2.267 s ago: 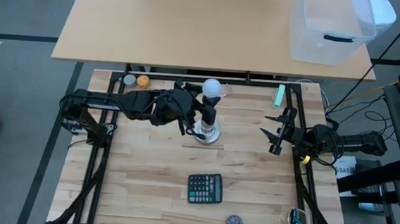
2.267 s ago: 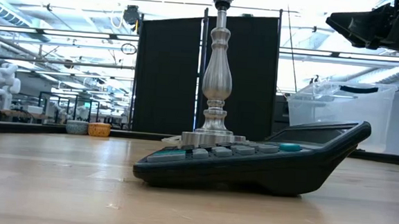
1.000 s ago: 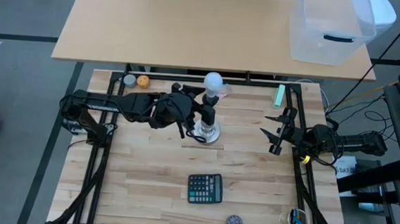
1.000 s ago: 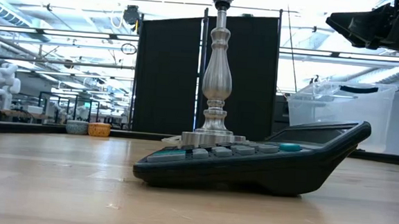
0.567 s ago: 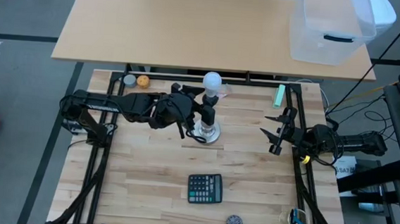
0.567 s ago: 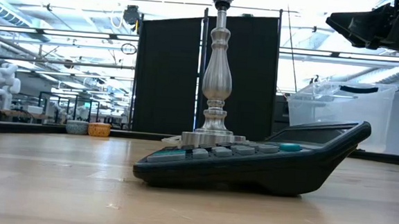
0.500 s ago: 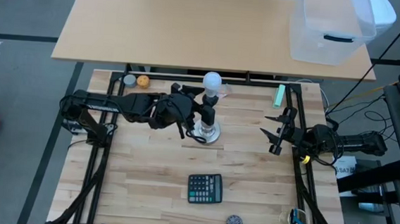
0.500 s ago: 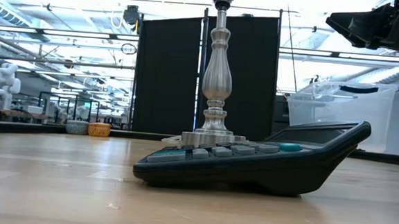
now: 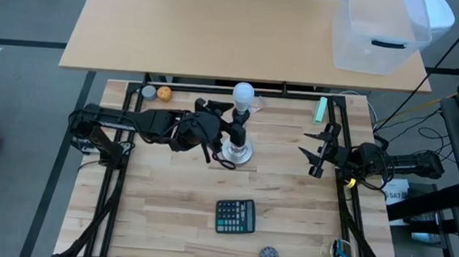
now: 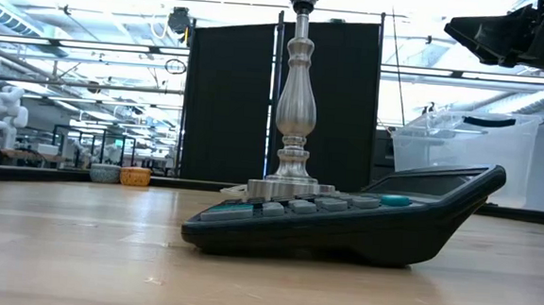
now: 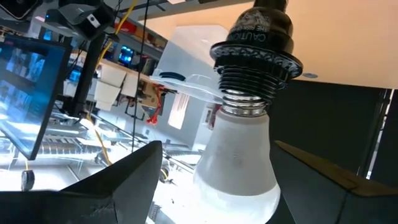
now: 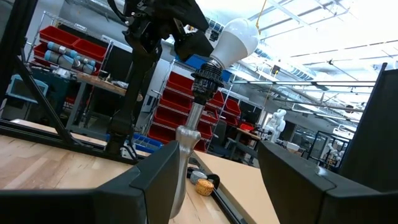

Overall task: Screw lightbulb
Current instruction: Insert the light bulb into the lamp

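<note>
Lightbulb (image 11: 239,158) seated in socket (image 11: 257,53); left gripper (image 9: 228,120) spread either side, contact unclear. Right gripper (image 9: 319,151) parted, empty, well apart.

frosted lightbulb (image 9: 244,93), polished metal stand (image 10: 296,107)
</note>
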